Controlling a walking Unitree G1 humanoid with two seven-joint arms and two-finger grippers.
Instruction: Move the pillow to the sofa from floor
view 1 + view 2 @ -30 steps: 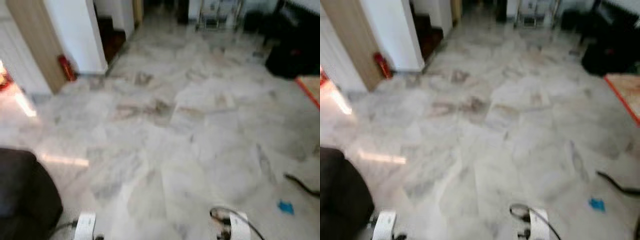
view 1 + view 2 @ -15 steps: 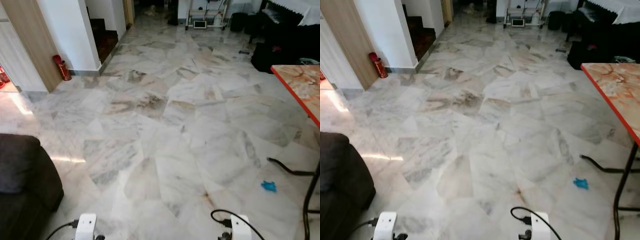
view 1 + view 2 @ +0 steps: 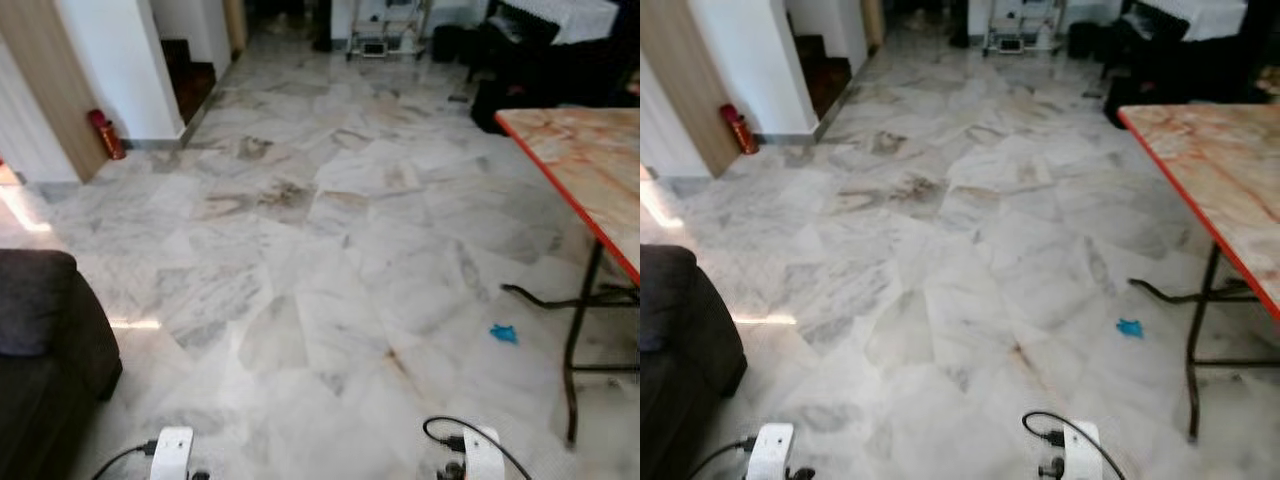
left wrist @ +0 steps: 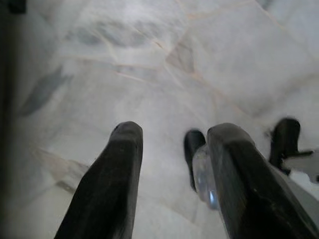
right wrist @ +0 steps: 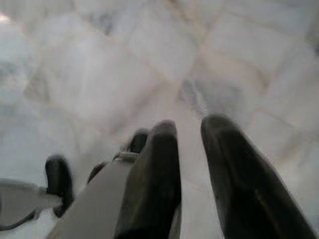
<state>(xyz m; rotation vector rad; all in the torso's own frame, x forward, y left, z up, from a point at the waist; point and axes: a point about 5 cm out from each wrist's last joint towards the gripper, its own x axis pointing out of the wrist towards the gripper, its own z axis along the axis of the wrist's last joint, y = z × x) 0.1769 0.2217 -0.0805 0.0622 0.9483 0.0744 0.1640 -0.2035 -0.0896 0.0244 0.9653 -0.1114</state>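
Your left gripper (image 4: 172,164) and right gripper (image 5: 192,164) hung idle, jaws parted, empty (searching) — sofa (image 3: 45,340) beside left; pillow unfound.

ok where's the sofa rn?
Head views: dark sofa at the robot's near left, on the marble floor, opposite the orange-topped table on the right.

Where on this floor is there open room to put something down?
The widest bare stretch of marble floor lies between the dark sofa and the orange-topped table. By the table legs it is tighter: a small blue scrap lies there.
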